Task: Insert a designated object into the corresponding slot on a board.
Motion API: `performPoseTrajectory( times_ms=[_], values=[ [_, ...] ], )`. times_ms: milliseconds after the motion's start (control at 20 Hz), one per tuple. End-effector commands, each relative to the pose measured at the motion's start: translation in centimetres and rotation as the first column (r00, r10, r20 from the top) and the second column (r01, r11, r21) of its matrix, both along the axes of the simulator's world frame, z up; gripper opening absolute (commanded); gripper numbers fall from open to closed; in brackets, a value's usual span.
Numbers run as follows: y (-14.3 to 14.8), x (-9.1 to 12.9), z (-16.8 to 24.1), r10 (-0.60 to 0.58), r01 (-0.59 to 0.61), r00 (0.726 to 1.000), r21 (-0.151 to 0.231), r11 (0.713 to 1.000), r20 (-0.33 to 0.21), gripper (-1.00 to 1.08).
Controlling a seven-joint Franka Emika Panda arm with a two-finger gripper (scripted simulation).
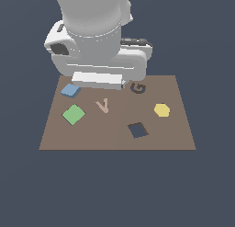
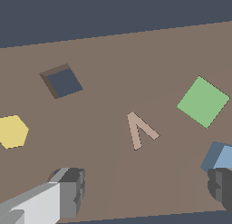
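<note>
The light-blue square tile [image 1: 70,90] lies on the brown board [image 1: 114,139] near its far corner at the exterior view's left; it also shows in the wrist view [image 2: 222,157]. The dark navy diamond slot [image 1: 137,130] is empty, toward the near side at the exterior view's right, and shows in the wrist view [image 2: 63,81]. My gripper [image 2: 145,189] is open and empty above the board. One fingertip [image 2: 222,184] is close to the blue tile, the other [image 2: 70,191] is well apart from it. In the exterior view the arm hides the fingers.
A larger green square [image 1: 73,114] lies beside the blue tile. A tan V [image 1: 103,105], a dark G mark [image 1: 137,88] and a yellow hexagon [image 1: 161,110] are also on the board. The arm's white body looms over the board's far edge.
</note>
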State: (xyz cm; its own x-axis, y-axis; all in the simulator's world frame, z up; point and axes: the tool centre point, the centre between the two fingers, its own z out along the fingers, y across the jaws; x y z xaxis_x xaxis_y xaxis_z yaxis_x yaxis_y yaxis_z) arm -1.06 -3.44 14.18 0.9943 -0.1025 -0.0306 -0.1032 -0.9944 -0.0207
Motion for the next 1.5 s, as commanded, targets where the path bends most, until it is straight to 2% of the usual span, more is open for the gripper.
performPoseTrajectory(
  times_ms=[0,200,400,650,900,1450],
  values=[
    [-1.8,-0.3,-1.1,-0.05,0.05,0.999,-0.004,0.999,0.002,1.0],
    [-5.7,-1.3,-3.5,-0.162,0.162,0.987,-0.013,0.987,0.009,1.0],
    [-9.8,-2.8,-6.1,-0.281,0.282,0.959,-0.02,0.959,0.018,1.0],
    [-13.0,-4.4,-8.2,-0.376,0.377,0.926,-0.025,0.926,0.026,1.0],
    [-14.3,-5.2,-9.2,-0.417,0.418,0.908,-0.026,0.908,0.029,1.0],
    [-14.3,-5.2,-10.4,-0.417,0.417,0.909,-0.024,0.908,0.028,1.0]
  ],
)
